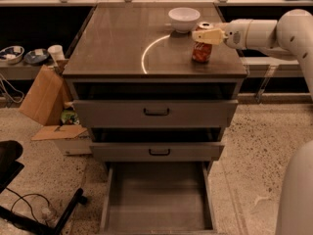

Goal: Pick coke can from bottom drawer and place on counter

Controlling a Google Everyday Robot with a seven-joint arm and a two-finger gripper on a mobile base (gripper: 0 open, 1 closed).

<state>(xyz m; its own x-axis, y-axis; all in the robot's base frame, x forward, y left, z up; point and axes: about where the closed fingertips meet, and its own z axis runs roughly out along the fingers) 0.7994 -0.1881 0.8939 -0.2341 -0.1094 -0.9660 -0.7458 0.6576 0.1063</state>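
On the glossy counter (112, 43), the gripper (202, 35) is closed around the upper part of the coke can (201, 53), which is likely light, smooth and easily dented, so better held mid-body.

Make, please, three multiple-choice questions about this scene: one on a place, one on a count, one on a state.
1. Where is the gripper? A. at the coke can, over the counter's right part. B. inside a drawer. C. on the floor.
2. How many drawer fronts carry a black handle? A. one. B. two. C. four.
3. How is the bottom drawer? A. shut. B. pulled out, floor bare. C. pulled out, holding a can.
Key: 1 A, it meets the can near the white bowl; 2 B, one handle on each front; 3 B, its whole floor shows.
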